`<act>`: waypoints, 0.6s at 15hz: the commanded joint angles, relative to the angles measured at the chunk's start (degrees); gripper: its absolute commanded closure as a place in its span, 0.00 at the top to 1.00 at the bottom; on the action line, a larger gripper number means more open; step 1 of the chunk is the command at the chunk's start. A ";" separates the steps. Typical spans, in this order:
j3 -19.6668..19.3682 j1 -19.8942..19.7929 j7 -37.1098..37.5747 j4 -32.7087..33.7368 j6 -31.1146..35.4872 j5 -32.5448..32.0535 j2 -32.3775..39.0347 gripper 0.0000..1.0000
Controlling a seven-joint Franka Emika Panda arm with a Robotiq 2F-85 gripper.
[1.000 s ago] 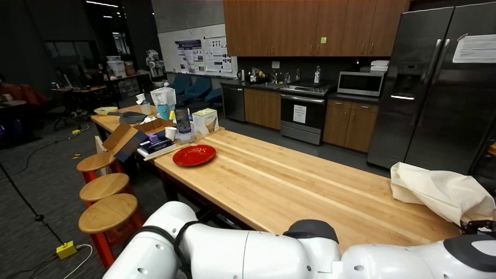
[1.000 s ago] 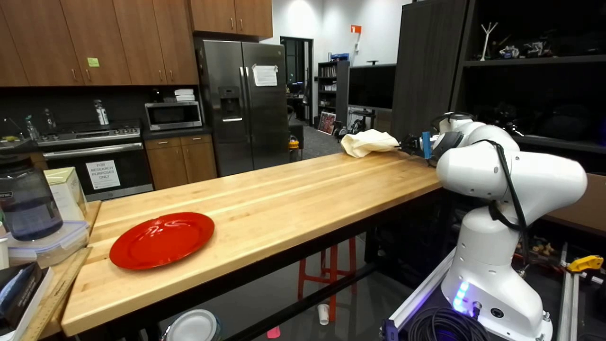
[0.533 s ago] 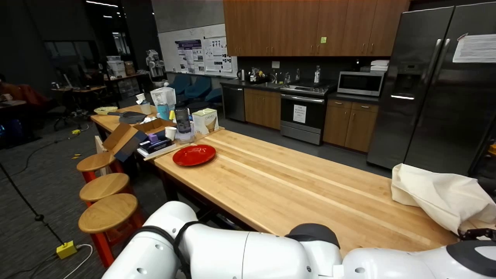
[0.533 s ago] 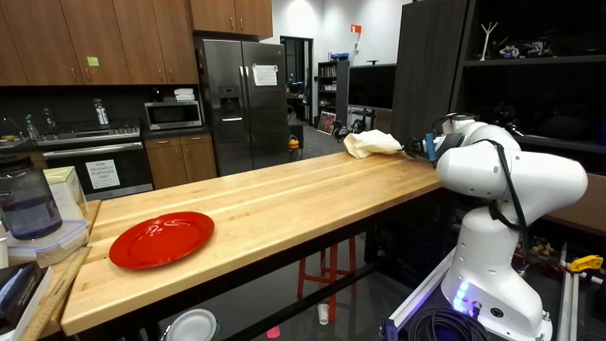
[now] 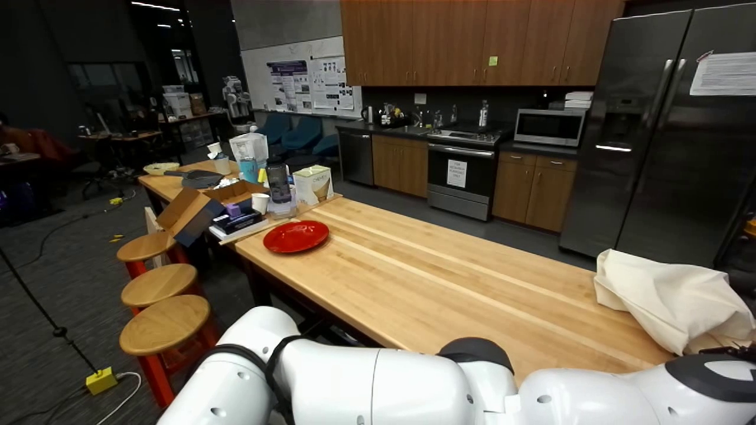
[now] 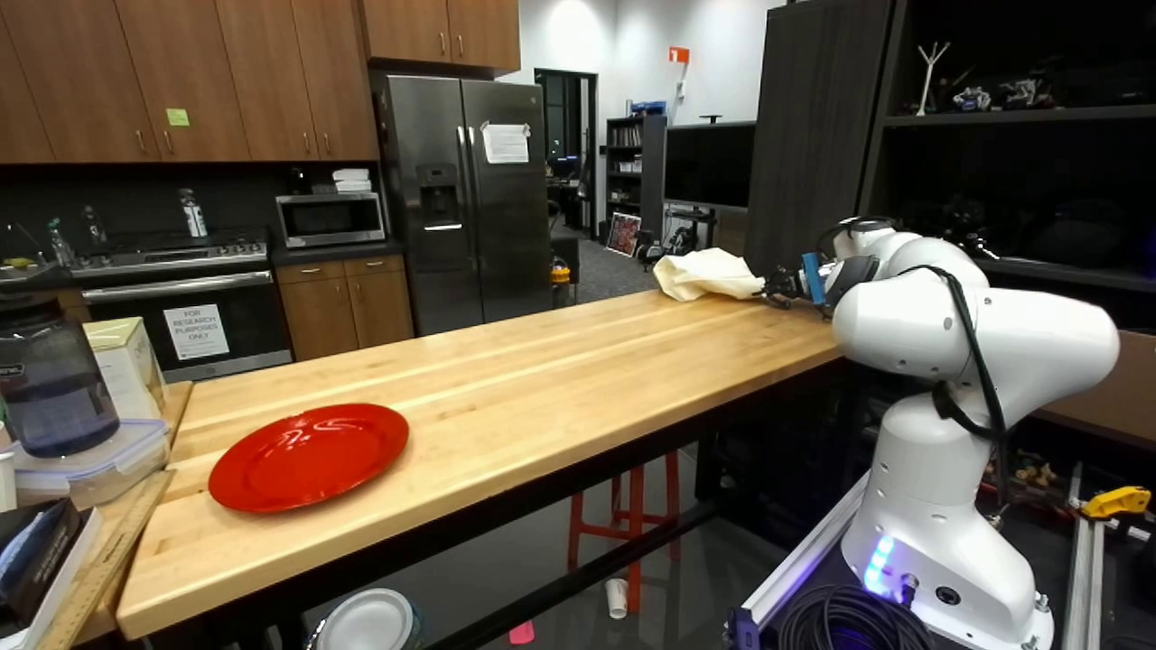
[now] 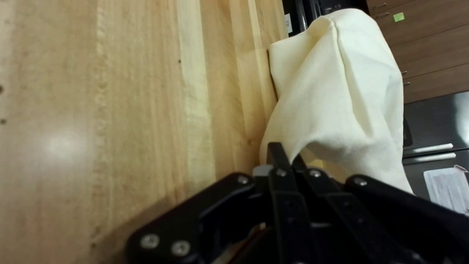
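Jar [image 6: 54, 388]: dark, stood on a lidded tub [image 6: 97, 462] at the far left of an exterior view; untouched.
Box [image 6: 131, 366]: pale, set just beside the jar; untouched.
Plate [image 6: 309, 458]: red, laid near the left end of the tabletop [image 6: 506, 397] in both exterior views; no contact is made with it.
Tabletop: pale wood, by which the plate is carried at one end and the cloth [image 7: 337, 95] at the other, well apart.
Cloth: cream, crumpled, placed at the right end in both exterior views; raised folds and a hollow under the near one are shown in the wrist view.
Cloth, done: its near edge – fabric is seen narrowing in between the fingers [image 7: 277, 156], so a hold is judged to be taken.
Cloth, left: the bulk is borne by the tabletop, neither lifted clear nor spread flat, and the hold is not yet released; an early stage is suggested.
Fingers: set nearly together, low over the tabletop, with a thin pinch of cloth between the tips; the firmness of the grip cannot be told.
Arm [image 6: 975, 325]: white, stretched in from the right in an exterior view – the fingers are carried at its end, beside the cloth.
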 commanded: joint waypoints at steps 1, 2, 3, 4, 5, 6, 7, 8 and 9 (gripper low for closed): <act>-0.22 -0.63 2.14 -0.34 -2.29 -0.23 -0.92 0.01; -0.12 -0.88 1.88 -0.43 -2.81 -0.18 -1.00 0.01; 0.02 -1.15 1.18 -0.41 -3.52 -0.11 -0.99 0.01; 0.25 -1.62 0.11 -0.55 -4.58 0.03 -1.02 0.01; 0.47 -2.04 -0.95 -0.65 -5.42 0.21 -1.03 0.01; 0.93 -2.66 -2.50 -0.58 -6.50 0.62 -0.88 0.01; 1.27 -3.20 -3.87 -0.60 -7.53 1.01 -0.85 0.01; 1.57 -3.79 -5.29 -0.60 -8.78 1.36 -0.83 0.01; 1.94 -4.45 -6.71 -0.58 -10.01 1.75 -0.82 0.01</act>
